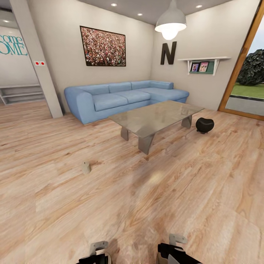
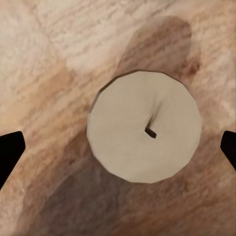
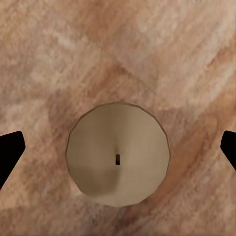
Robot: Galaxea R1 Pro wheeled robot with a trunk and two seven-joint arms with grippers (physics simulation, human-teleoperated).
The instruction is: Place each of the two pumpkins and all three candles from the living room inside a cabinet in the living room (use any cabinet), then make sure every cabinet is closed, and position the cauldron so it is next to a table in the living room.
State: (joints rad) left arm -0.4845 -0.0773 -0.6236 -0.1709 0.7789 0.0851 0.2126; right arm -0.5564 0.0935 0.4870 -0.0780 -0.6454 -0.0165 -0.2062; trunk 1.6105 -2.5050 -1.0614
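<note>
So, both arms were tucked low at the near edge of the head view: left gripper (image 1: 98, 253) and right gripper (image 1: 176, 249), only the tops showing. Wrist views looked straight down at the plank floor (image 1: 146, 198).

Left wrist view: a pale candle (image 2: 144, 132) stood upright on the floor, seen top-down with its dark wick, between the two black fingertips (image 2: 9, 152). The tips sat at the far edges of the picture, well clear of the candle, so the jaws were wide and held nothing.

Right wrist view: a second candle (image 3: 118, 153), also upright, also between wide-spread fingertips (image 3: 10, 150), no contact. Nothing gripped there either.

Head view: a third candle (image 1: 86, 167) stood alone on the floor, short of the table (image 1: 154, 117) and off toward the robot's left. The black cauldron (image 1: 204, 125) sat on the floor just beside the table's far right leg. Blue sofa (image 1: 121, 97) was behind the table against the wall, with a framed picture (image 1: 103, 46) above it, a pendant lamp (image 1: 170, 24) and a black letter N (image 1: 168, 53) on the wall.
</note>
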